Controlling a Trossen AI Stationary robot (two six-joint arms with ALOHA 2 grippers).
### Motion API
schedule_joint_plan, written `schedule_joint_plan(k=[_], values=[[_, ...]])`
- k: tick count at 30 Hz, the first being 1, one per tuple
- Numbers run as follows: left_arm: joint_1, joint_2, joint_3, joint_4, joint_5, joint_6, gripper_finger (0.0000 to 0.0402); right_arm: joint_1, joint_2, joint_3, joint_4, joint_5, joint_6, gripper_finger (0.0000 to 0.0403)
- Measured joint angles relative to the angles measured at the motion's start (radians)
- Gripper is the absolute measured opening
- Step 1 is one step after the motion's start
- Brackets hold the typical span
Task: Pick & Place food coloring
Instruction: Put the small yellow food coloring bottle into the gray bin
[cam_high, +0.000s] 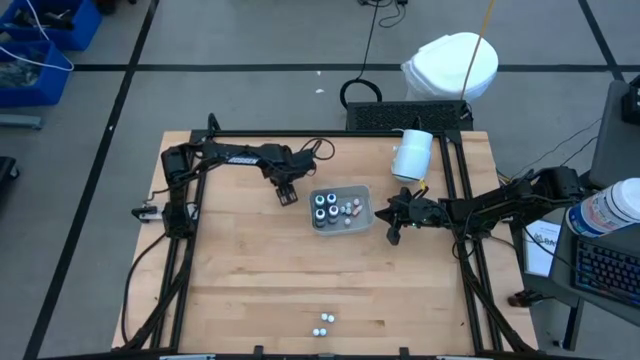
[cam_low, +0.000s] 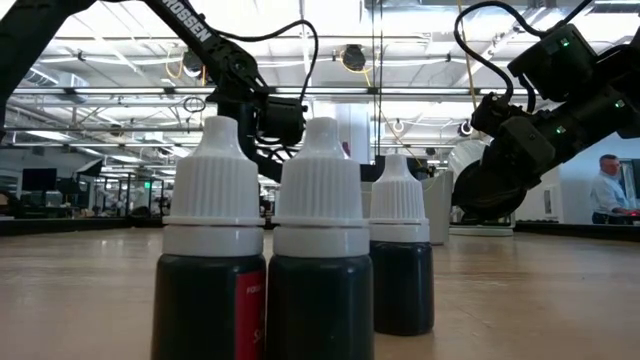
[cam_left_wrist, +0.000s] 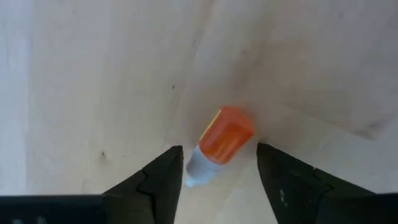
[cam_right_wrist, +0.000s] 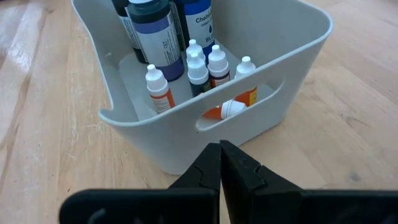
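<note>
A small orange food coloring bottle (cam_left_wrist: 227, 134) with a white tip lies on its side on the wooden table. My left gripper (cam_left_wrist: 219, 151) points straight down over it, open, one finger on either side and neither touching it. In the high view my left gripper (cam_high: 288, 196) stands just left of the grey bin (cam_high: 366, 222). The bin holds large dark bottles (cam_right_wrist: 149, 28) and small white-capped ones (cam_right_wrist: 198, 70). My right gripper (cam_right_wrist: 221, 158) is shut, just right of the bin (cam_right_wrist: 292, 68), pointing at its wall. Whether it touches the wall I cannot tell.
A large white cylinder (cam_high: 412, 153) lies at the far right of the table. Four small white-capped bottles (cam_high: 322, 322) stand near the front edge, close before the low camera (cam_low: 320, 250). Bare wood lies between them and the bin.
</note>
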Motion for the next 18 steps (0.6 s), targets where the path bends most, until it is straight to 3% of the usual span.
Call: schedule_joint_plan(k=[10,18], values=[[-0.001,0.001,-0.002,0.01,0.025,0.027,0.0062,0.0,0.0,0.0,0.0,0.0,0.0,0.0],[-0.008,-0.001,-0.003,0.025,-0.025,0.043,0.0061,0.0,0.0,0.0,0.0,0.0,0.0,0.0]])
